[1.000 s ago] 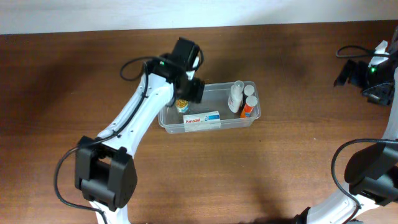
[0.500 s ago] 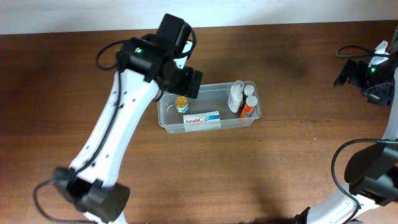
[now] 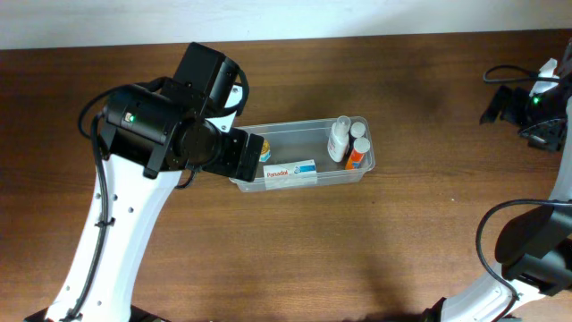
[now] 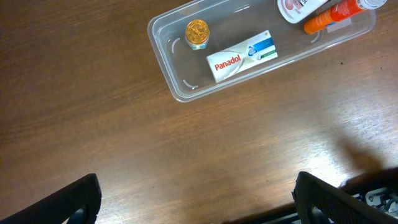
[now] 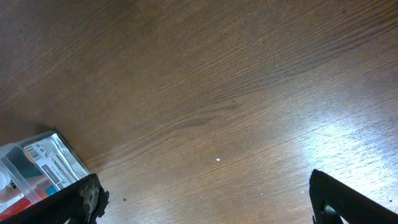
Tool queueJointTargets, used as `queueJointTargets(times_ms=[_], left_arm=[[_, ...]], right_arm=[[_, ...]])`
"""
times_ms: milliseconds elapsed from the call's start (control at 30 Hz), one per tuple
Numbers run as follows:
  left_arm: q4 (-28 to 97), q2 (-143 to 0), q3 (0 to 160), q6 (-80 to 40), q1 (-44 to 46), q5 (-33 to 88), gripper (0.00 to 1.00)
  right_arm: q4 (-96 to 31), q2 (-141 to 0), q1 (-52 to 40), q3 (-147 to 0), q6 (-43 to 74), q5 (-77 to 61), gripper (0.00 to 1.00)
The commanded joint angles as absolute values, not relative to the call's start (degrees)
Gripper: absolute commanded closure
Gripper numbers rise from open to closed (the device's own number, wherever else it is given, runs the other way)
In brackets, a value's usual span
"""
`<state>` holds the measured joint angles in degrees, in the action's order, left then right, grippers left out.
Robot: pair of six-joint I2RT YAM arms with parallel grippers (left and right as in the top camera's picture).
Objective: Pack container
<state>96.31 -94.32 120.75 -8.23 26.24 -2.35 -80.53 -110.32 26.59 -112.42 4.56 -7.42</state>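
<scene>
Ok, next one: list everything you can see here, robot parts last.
table: one, brown wood, under everything
container: one, clear, middle of the table
jar: one, gold lid, container's left end
Panadol box: one, white with red and blue, lying flat along one long wall of the container
white bottle: one, white, container's right end
orange bottle: one, orange with white cap, beside the white bottle
third bottle: one, only its white cap shows, same end
cables: several, black, on both robot arms
left gripper: black fingers, open, empty, above the table near the container
right gripper: black fingers, open, empty, over bare table
</scene>
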Motion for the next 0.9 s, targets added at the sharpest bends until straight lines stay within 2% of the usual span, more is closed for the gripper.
queueJointTargets(times_ms=[0,433,633,867], left_arm=[[96.49,-93.84,121.43,-8.93,26.11,-2.37,0.01],[95.70,-93.01,115.11,-8.93,26.11,0.01,0.01],[78.22,-81.45,97.91,-7.44,26.09,-1.50,0.01],[55.77,-57.34,63.64,-6.13,25.23,-1.48,0.01]], right_arm=[[-80.51,-109.45,26.65,-112.55,4.93,-7.70,0.01],[-80.51,-109.45,26.65,-112.55,4.93,-7.73,0.02],[-80.51,-109.45,26.65,-112.55,4.93,-7.73,0.02],[-80.51,-109.45,26.65,-112.55,4.93,-7.73,0.02]])
